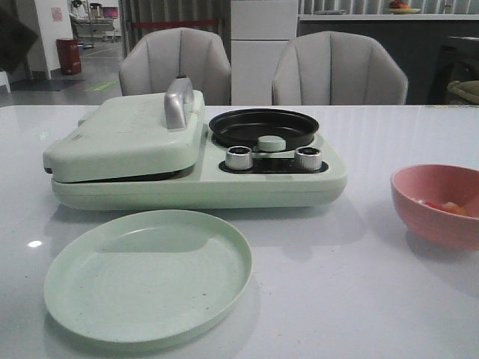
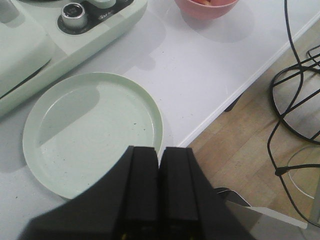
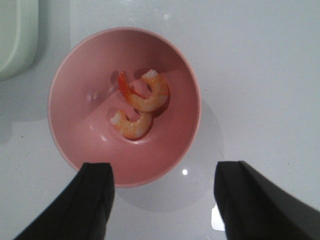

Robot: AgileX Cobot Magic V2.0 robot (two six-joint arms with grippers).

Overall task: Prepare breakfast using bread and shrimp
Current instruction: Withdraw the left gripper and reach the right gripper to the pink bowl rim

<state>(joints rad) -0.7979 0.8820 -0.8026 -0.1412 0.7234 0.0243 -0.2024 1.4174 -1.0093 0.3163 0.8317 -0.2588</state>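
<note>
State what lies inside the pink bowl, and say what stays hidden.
The pink bowl holds two curled shrimp, side by side on its floor. Nothing else shows inside. The front view's near wall hides most of them.

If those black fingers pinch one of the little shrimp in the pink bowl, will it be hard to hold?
Probably a bit. Each shrimp is small, curled and looks glossy, so it may slip between the wide-open right gripper fingers. It looks soft and light, likely squashing rather than breaking. The two lie touching in the pink bowl, so the second may shift too.
</note>
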